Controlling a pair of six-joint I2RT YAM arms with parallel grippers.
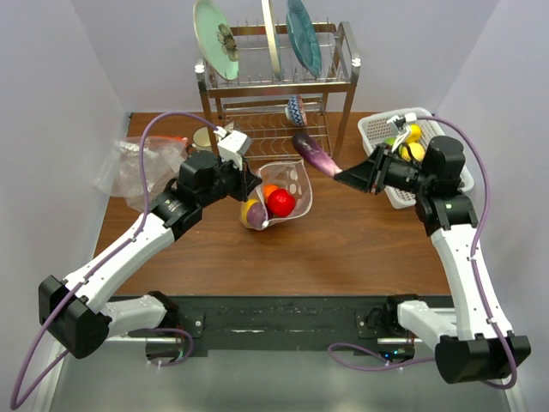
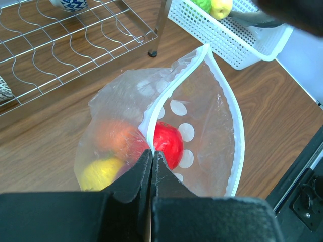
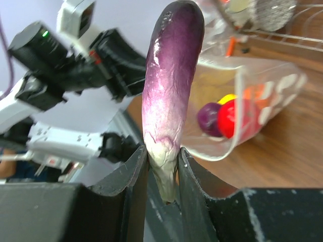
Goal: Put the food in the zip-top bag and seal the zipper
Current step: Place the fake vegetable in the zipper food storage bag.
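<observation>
The dotted zip-top bag [image 1: 290,184] lies open at mid-table, with red [image 1: 281,202], orange [image 1: 269,190], yellow and purple food inside. My left gripper [image 1: 247,183] is shut on the bag's mouth edge, on the white zipper strip [image 2: 160,101], holding it up. In the left wrist view the red fruit [image 2: 168,142] shows just past my fingertips. My right gripper [image 1: 345,174] is shut on the pale stem end of the long purple eggplant [image 1: 314,153], which hangs in the air just right of the bag's mouth. In the right wrist view the eggplant [image 3: 170,75] points straight up, left of the open bag [image 3: 262,96].
A white basket [image 1: 382,129] with yellow and green food stands at the right, behind my right arm. A metal dish rack [image 1: 274,81] with plates fills the back. Plain crumpled clear plastic [image 1: 129,167] lies at the back left.
</observation>
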